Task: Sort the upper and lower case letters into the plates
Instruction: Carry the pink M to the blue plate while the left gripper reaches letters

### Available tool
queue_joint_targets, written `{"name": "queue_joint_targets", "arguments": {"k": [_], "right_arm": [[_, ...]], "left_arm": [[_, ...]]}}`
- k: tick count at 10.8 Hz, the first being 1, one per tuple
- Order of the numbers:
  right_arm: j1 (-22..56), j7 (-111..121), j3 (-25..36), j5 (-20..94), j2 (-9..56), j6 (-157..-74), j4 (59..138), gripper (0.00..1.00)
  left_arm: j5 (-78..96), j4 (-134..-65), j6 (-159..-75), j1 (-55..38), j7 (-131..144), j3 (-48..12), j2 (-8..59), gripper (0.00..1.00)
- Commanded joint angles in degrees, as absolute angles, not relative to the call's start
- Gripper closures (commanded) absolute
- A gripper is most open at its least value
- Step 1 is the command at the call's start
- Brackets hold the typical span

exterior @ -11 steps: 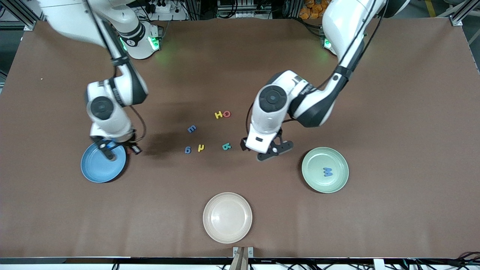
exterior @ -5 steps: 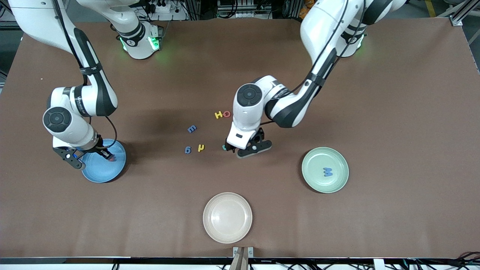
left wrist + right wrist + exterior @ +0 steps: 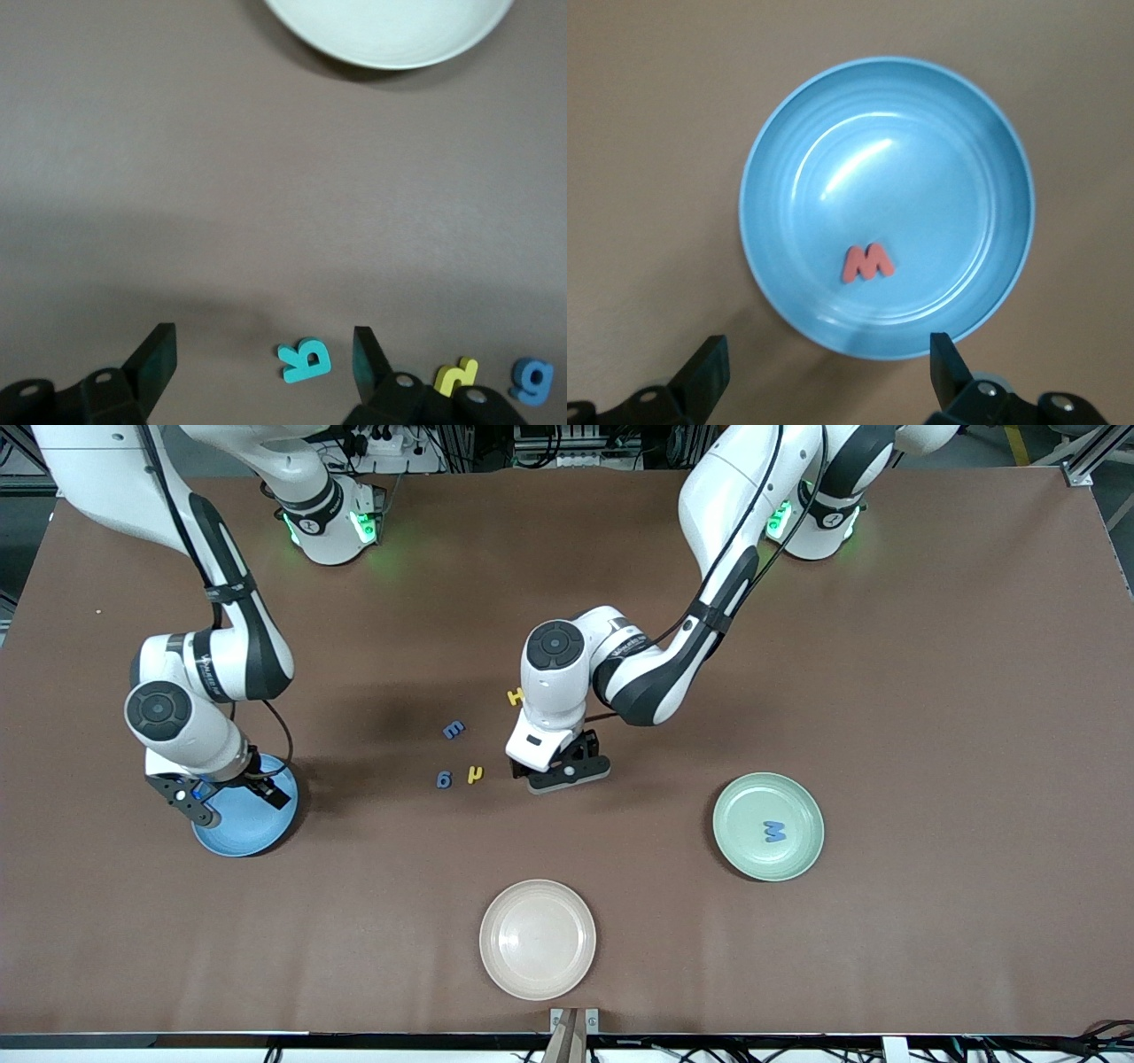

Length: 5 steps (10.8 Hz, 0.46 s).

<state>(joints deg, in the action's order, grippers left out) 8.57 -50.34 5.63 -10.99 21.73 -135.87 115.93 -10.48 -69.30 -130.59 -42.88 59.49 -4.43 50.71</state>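
My left gripper (image 3: pixel 545 771) is open, low over the table's middle. In the left wrist view a teal letter (image 3: pixel 304 359) lies on the table between the fingers of this gripper (image 3: pixel 263 345); the front view hides it. A yellow H (image 3: pixel 515 697), a blue E (image 3: pixel 453 730), a blue g (image 3: pixel 444 780) and a small yellow letter (image 3: pixel 476 774) lie nearby. My right gripper (image 3: pixel 229 797) is open and empty over the edge of the blue plate (image 3: pixel 244 828). A red M (image 3: pixel 868 262) lies in that plate (image 3: pixel 797 150). The pale green plate (image 3: pixel 744 806) holds a blue M (image 3: pixel 775 832).
A cream-beige plate (image 3: pixel 537 939) sits near the table's front edge, nearer the front camera than the letters; it also shows in the left wrist view (image 3: pixel 390 35). The yellow letter (image 3: pixel 455 375) and the blue g (image 3: pixel 532 379) lie beside the left gripper's finger.
My left gripper moved from beside the green plate toward the right arm's end and now stands over the teal letter. My right gripper shifted over the blue plate.
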Motion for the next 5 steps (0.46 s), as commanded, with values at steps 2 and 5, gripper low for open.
{"name": "queue_joint_targets", "arguments": {"k": [2, 5], "right_arm": [[12.12, -51.77, 5.54, -1.95, 24.07, -134.92, 112.6, 0.0], [12.31, -50.98, 5.54, -1.05, 26.1, -134.91, 110.66, 0.0]], "left_arm": [[-11.6, -67.67, -134.72, -43.59, 36.89, -3.69, 52.29, 0.14], [-11.78, -67.85, -135.78, -44.91, 20.1, -3.69, 53.87, 0.2]]}}
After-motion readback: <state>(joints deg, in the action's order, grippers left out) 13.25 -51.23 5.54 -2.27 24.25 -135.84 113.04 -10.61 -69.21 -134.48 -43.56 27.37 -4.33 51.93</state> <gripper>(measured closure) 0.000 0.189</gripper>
